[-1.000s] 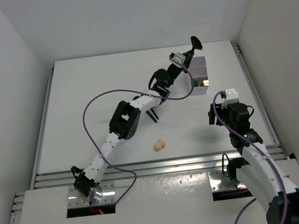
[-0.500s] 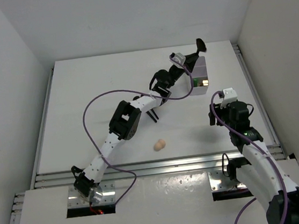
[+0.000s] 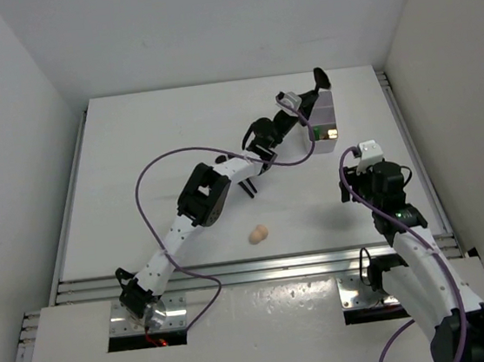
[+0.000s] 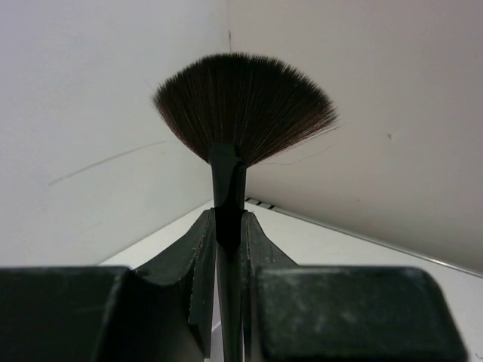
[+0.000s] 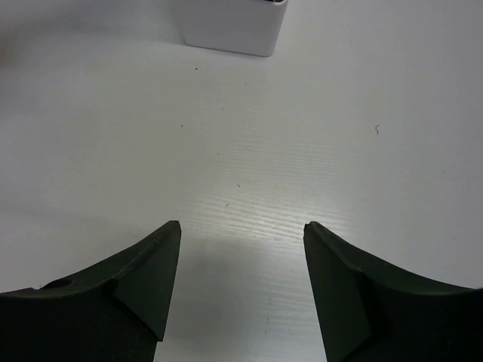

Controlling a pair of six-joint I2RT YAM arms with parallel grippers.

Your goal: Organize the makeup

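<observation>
- A plain white table [image 3: 136, 175] sits inside white walls [image 3: 29, 74], with metal rails [image 3: 252, 271] along its near edge.
- Only the left wrist view shows the grip. The left gripper [image 4: 228, 226] is clamped narrow on the black handle of a fan brush [image 4: 245, 105], bristles spread upward against the wall corner.
- From above, that brush [image 3: 321, 78] is in the air over the far edge of the white box [image 3: 324, 115], at the far right.
- The right wrist view shows the right gripper [image 5: 241, 226] spread wide over bare table, holding nothing, with the box's near corner [image 5: 234, 23] ahead.
- A peach sponge [image 3: 260, 232] lies alone near the middle.
- Thin black sticks [image 3: 248, 187] lie just beside the left arm, which partly covers them.
- A purple cable [image 3: 162, 166] loops over the table.
</observation>
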